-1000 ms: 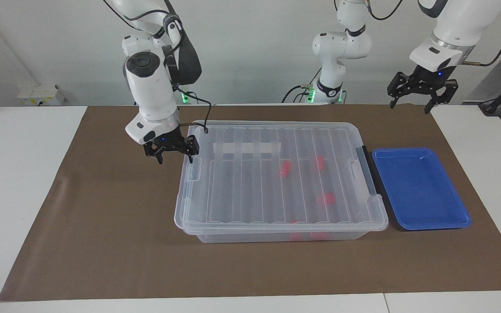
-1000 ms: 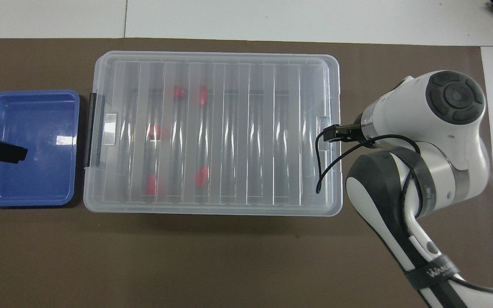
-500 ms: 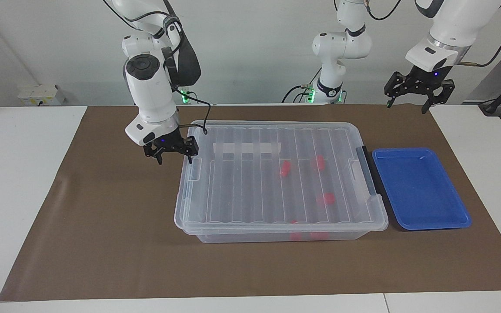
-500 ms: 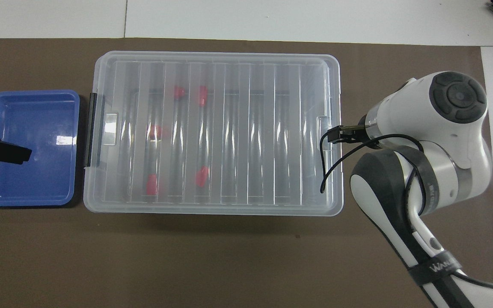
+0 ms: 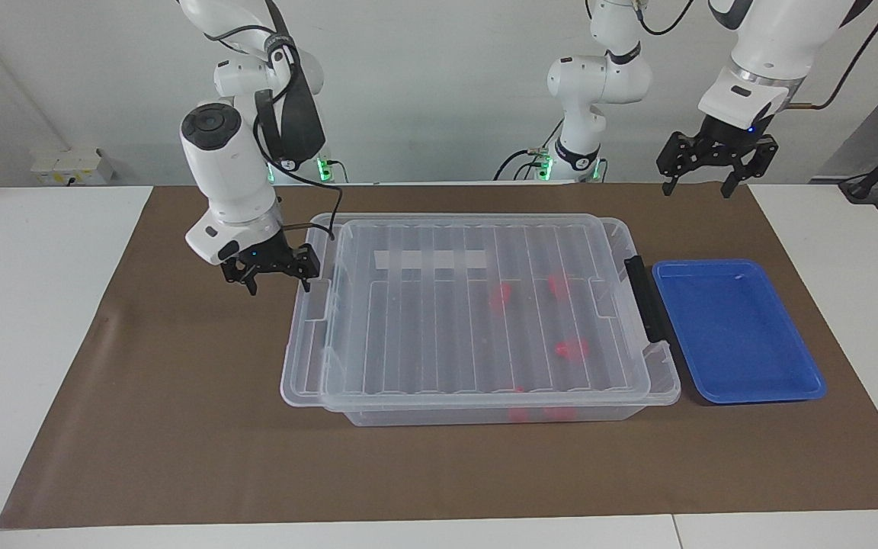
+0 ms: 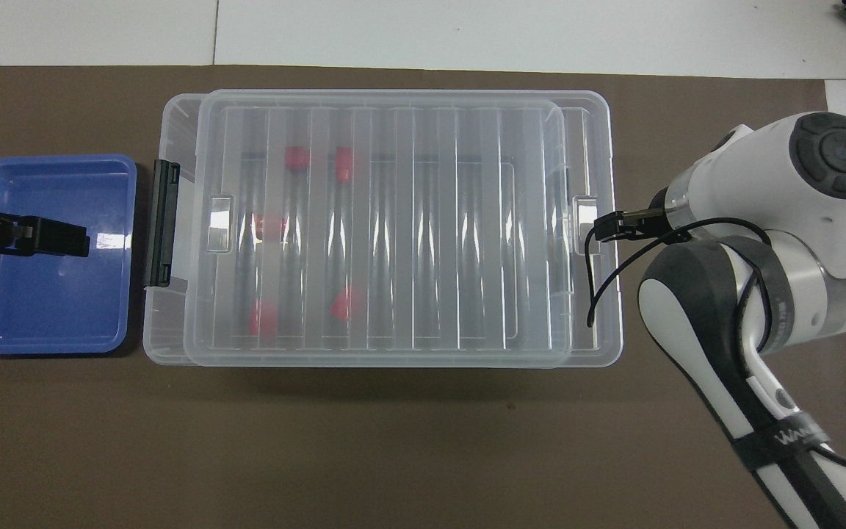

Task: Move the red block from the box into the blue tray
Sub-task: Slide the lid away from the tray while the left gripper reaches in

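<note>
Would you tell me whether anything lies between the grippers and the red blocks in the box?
Yes: the ribbed clear lid covers the red blocks in the box, though it sits offset toward the right gripper. The left gripper hangs high above the mat.

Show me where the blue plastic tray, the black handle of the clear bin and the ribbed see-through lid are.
Shallow blue plastic tray (image 5: 744,358), facing view, on its bare floor.
Black handle of the clear bin (image 5: 644,299), facing view, mid-bar.
Ribbed see-through lid (image 6: 393,220), overhead view, on a middle rib.
</note>
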`<state>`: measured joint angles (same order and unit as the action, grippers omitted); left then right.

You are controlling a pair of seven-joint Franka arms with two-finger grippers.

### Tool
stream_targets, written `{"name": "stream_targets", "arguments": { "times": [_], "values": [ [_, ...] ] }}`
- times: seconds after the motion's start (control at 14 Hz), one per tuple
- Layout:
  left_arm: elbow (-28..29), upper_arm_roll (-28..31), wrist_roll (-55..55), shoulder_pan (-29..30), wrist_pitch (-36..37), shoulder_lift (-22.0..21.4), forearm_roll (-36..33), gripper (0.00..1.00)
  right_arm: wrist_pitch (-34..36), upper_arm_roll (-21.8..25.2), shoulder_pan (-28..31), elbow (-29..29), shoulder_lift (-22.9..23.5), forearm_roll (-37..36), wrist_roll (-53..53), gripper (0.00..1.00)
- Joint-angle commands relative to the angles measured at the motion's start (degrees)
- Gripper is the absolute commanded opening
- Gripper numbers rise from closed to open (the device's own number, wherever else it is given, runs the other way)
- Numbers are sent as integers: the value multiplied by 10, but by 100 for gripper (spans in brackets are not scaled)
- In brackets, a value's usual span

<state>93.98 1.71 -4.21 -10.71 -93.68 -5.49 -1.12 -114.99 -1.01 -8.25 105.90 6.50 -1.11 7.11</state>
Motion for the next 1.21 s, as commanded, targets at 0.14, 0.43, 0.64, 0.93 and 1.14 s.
{"name": "stream_targets", "arguments": {
  "times": [0.14, 0.43, 0.64, 0.93, 1.14],
  "values": [
    [17, 4, -139, -46, -51, -6, -1, 100, -14, -2, 27, 7, 0, 8, -39, 100],
    [43, 4, -189, -73, -96, -6, -1, 100, -14, -2, 49, 7, 3, 9, -68, 100],
    [71, 4, -222, -87, -134, -7, -1, 100, -13, -2, 67, 7, 3, 9, -99, 100],
    [107, 0, -242, -90, -164, -24, 1, 100, -5, -2, 96, 7, 2, 8, -143, 100],
    [109, -1, -368, -103, -198, -14, 5, 100, 1, -2, 125, 7, 2, 8, -192, 100]
  ]
}}
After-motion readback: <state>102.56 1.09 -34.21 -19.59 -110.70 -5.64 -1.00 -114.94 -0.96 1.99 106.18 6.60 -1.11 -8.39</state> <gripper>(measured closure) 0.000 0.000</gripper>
